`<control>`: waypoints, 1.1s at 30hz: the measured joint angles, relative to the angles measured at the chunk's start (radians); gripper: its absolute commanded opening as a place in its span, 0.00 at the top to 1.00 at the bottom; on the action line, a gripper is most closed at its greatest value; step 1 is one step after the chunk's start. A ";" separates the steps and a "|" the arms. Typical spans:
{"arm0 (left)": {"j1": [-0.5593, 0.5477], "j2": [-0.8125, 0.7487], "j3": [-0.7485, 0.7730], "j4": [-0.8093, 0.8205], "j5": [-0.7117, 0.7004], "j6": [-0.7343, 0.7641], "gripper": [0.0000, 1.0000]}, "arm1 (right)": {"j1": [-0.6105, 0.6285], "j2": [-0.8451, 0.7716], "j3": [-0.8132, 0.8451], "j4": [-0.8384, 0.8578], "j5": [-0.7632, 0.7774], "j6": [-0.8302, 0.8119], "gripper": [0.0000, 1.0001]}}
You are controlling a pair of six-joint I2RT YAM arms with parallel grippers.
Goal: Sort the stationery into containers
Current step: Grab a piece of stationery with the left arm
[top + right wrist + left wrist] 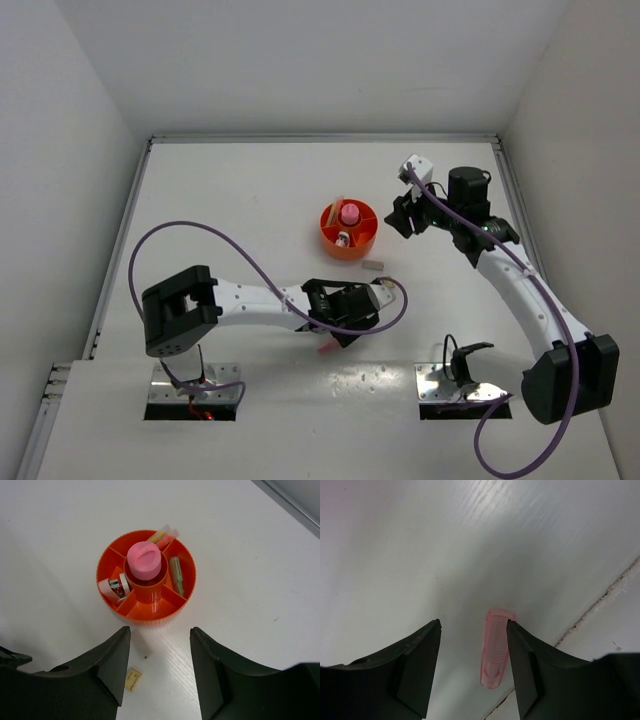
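Left end effector (473, 626): jaws partly apart and gripping nothing, low over the worktop (420, 540).
Pink stick (495, 647): lies flat on the worktop between the left jaws. It sits hard by the jaw on the right of the wrist view, with a clear gap to the other. Whether it touches that jaw is unclear.
Long axis: runs roughly along the fingers, so across the closing line. I judge a straight close would catch it by its narrow sides.
Right end effector (160, 632): jaws also apart and empty, hovering close to the orange tub (150, 614).
Tub contents: pink-capped tube (144, 561) in the central well; green stick (176, 575), white roll (113, 586) and pale sticks (164, 534) in separate compartments.
Beige block (133, 678): on the worktop just beside the tub, between the two end effectors.
Nearer arm: the left for the pink stick, the right for the beige block. The tub lies farther up the worktop from the left end effector.
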State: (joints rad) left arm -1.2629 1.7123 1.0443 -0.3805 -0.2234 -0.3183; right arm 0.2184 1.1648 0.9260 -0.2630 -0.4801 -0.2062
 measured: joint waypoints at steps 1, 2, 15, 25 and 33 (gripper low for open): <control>0.000 0.001 0.000 -0.002 0.006 0.002 0.38 | 0.000 -0.001 0.000 0.000 -0.001 0.000 0.48; 0.000 0.001 0.000 -0.003 0.014 0.003 0.38 | 0.000 -0.001 0.000 0.000 -0.002 0.000 0.48; 0.000 0.043 -0.001 -0.026 0.088 0.004 0.37 | -0.002 -0.016 0.000 0.000 -0.005 -0.001 0.48; 0.000 0.068 -0.002 -0.029 0.121 0.011 0.65 | -0.007 -0.018 0.000 0.000 -0.006 -0.001 0.48; 0.000 0.071 0.019 -0.056 0.109 0.021 0.87 | -0.007 -0.033 -0.002 0.000 -0.003 0.000 0.43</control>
State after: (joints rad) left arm -1.2625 1.7828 1.0634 -0.4366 -0.1139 -0.2970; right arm 0.2111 1.1316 0.9237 -0.2634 -0.4831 -0.2066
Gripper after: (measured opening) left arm 0.342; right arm 0.516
